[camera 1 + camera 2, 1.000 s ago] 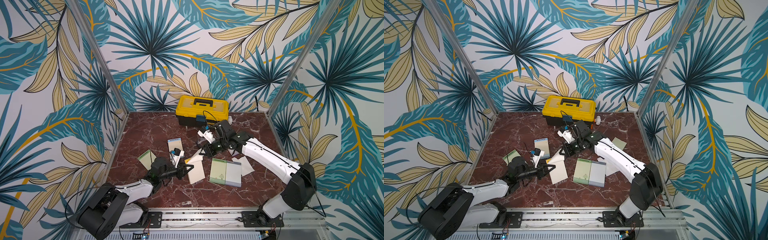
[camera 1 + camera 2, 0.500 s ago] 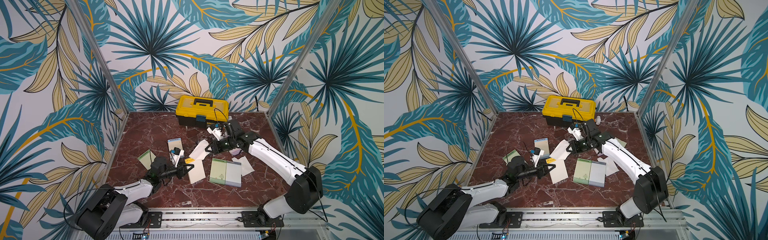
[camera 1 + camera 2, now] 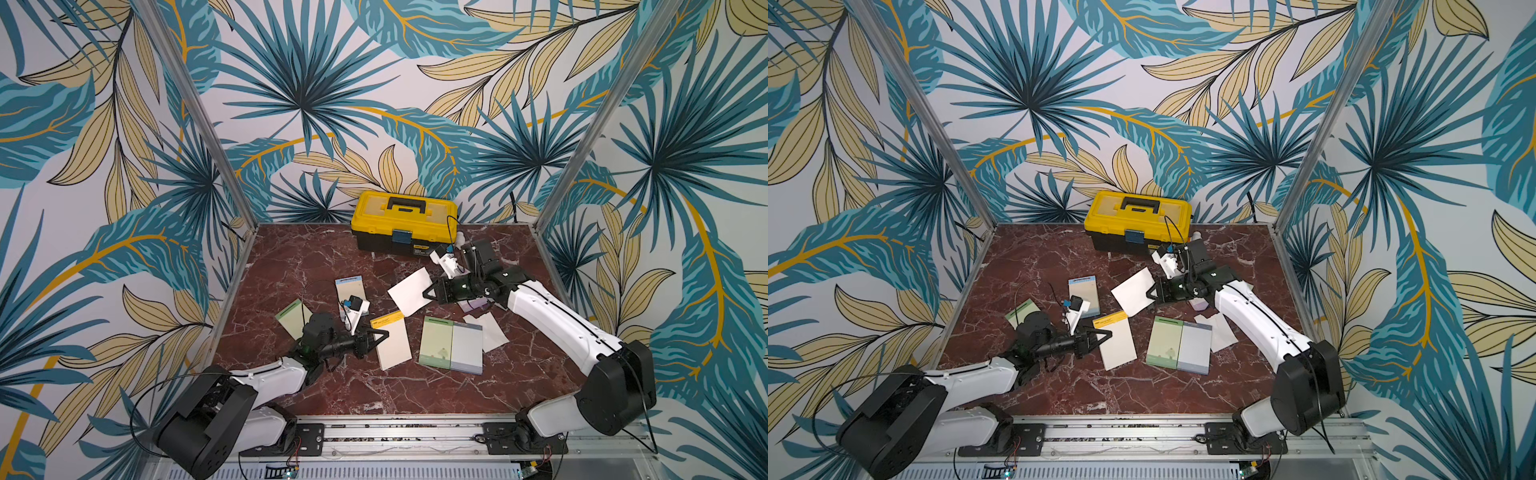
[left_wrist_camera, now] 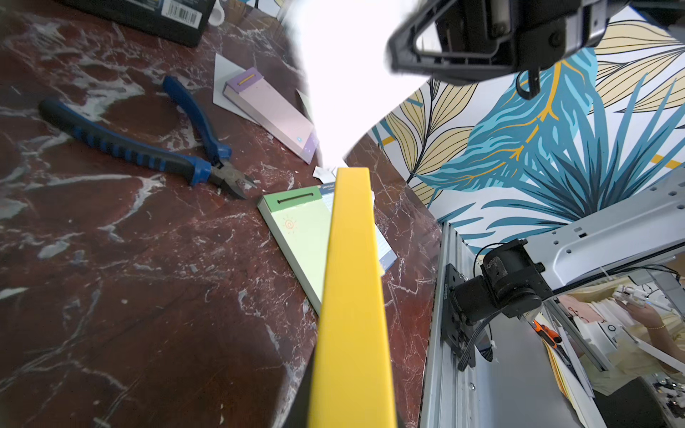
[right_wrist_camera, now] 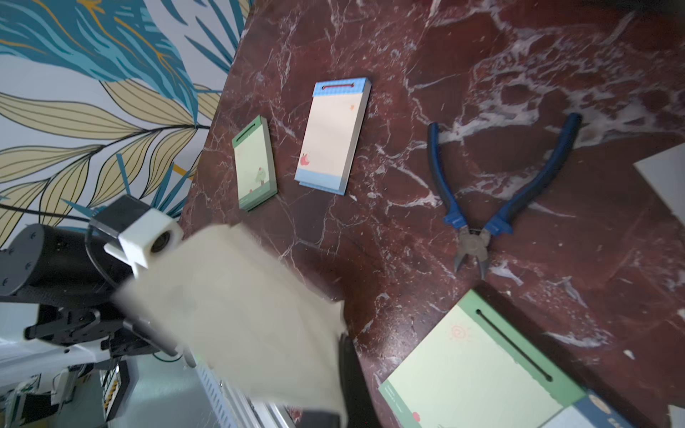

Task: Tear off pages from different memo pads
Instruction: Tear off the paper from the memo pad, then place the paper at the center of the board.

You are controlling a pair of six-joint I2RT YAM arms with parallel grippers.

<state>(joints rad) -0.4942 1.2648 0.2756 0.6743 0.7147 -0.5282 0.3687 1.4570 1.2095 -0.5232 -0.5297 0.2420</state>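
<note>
Your right gripper (image 3: 427, 293) was clamped shut on one edge of the white page (image 3: 409, 290). The page was a thin, smooth rectangular sheet, held tilted above the table between the toolbox (image 3: 403, 224) and the pads. In the right wrist view it showed only as a cream blur.

Your left gripper (image 3: 380, 336) was closed on the yellow-header end of the cream pad (image 3: 395, 349), a thick flat block lying near the table's middle.

The table (image 3: 291, 257) was polished dark red marble with white veins. The toolbox was hard yellow plastic with a black base and handle.

A green pad (image 3: 435, 345) and a grey-lavender pad (image 3: 467, 349) lay touching side by side, just beside the cream pad. Loose pages (image 3: 490, 332) lay flat against the grey-lavender pad's far side.

A blue-bordered pad (image 3: 349, 286) and a small green pad (image 3: 293, 318) lay near your left arm. A pink-lilac pad (image 4: 270, 111) lay beneath your right arm.

Pliers (image 5: 478, 207) with ribbed blue handles lay open on the marble.
</note>
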